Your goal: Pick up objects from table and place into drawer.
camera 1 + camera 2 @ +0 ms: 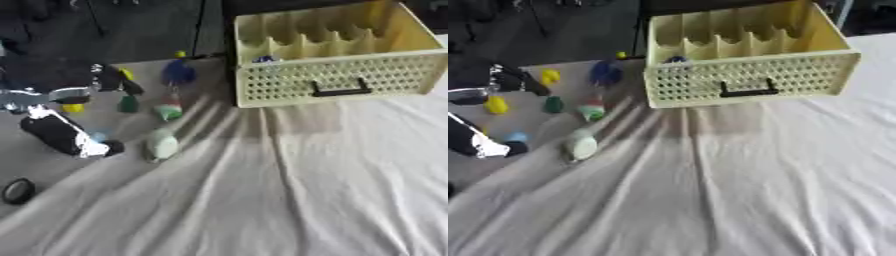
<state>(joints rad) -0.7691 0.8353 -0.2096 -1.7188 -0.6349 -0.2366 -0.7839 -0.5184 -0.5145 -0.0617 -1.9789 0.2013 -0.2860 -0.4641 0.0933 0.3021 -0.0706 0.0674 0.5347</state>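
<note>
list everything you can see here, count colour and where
drawer: 1, pale yellow with a black handle, far right on the cloth
blue thing: 1, inside the drawer, left end
cloth: 1, white and wrinkled, covering the table
small yellow things: 2, far left
dark blue thing: 1, left of the drawer
small green thing: 1, middle of the cluster
green and red thing: 1, below the dark blue thing
pale oval thing: 1, nearest of the cluster
left hand: black and silver, left edge, fingers unclear
</note>
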